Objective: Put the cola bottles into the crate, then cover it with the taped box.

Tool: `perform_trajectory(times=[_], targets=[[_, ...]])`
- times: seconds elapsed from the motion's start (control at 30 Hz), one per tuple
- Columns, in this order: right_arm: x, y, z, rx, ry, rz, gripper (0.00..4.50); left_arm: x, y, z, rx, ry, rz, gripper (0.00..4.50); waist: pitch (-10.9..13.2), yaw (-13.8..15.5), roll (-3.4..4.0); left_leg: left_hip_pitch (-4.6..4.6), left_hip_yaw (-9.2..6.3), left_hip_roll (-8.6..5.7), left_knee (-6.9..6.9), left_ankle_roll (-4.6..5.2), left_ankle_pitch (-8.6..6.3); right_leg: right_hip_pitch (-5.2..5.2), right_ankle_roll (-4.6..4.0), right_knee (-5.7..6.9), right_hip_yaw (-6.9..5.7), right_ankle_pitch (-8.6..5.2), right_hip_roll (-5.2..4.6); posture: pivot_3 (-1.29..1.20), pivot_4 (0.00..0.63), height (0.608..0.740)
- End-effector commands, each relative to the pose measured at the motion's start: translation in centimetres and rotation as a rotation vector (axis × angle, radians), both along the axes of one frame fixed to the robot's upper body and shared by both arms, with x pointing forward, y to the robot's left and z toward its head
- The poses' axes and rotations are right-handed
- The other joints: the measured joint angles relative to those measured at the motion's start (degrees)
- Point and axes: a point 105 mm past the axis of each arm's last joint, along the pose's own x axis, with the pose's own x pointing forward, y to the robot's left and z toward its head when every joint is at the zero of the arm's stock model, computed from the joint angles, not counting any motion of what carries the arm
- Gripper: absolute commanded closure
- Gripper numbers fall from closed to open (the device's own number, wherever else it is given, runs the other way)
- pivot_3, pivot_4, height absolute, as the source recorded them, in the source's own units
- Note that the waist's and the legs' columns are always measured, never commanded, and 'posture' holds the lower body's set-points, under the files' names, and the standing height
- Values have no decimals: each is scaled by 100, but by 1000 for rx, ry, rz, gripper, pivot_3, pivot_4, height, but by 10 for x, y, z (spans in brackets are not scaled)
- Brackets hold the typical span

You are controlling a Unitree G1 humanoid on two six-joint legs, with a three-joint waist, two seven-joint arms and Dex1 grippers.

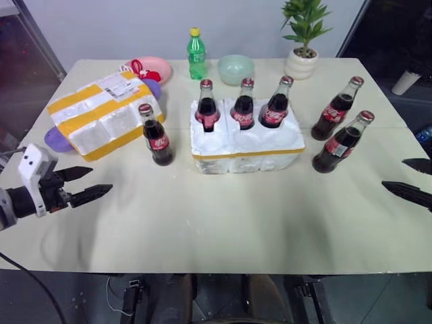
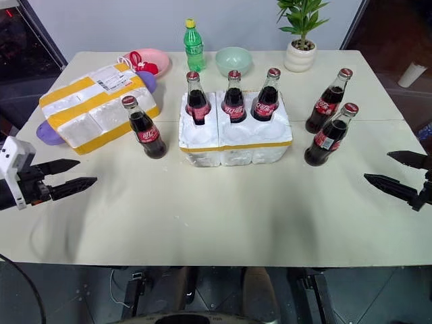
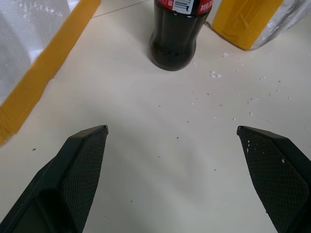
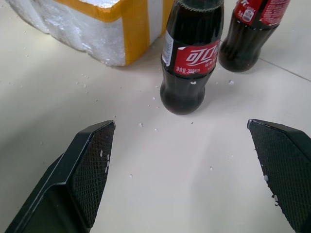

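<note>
White foam crate sits mid-table with three cola bottles upright in its back wells, front wells empty. Three more stand loose: one just left of the crate, two to its right. Left gripper hovers low, jaws spread wide, empty; the lone bottle stands ahead and inward of it, upright. Right gripper likewise gapes empty, nearest the right pair, the closer bottle straight ahead. Taped box waits far left, beside that lone bottle
</note>
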Motion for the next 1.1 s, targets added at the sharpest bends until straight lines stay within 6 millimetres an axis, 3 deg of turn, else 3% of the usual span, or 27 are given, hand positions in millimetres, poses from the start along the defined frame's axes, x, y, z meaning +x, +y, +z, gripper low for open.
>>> perform_trajectory(times=[0.03,0.47,0.77,0.97,1.1], targets=[[2,-3,9,-13,-41,-2,0,-3,1,12,12,-43,2,52,0,-5,0,0,0,0,0,0,0,0,0,0,0,0,0,0,150,739],[5,-11,3,-16,-50,-19,0,3,3,17,-5,-77,40,52,0,-6,0,1,6,0,0,0,0,0,1,1,2,1,0,0,150,739],[6,-13,6,-1,-50,-20,0,7,-10,26,-53,-117,7,52,0,-7,0,3,7,0,0,0,1,2,2,3,3,2,1,0,150,739],[0,-5,15,17,-56,14,0,13,-21,34,-94,-135,-32,52,0,-5,0,4,7,0,0,1,1,2,3,5,3,2,1,0,150,739],[-8,16,25,31,-39,105,0,22,-29,35,-103,-147,-59,52,0,0,0,6,6,-1,2,0,1,5,4,6,3,2,2,0,150,739]])
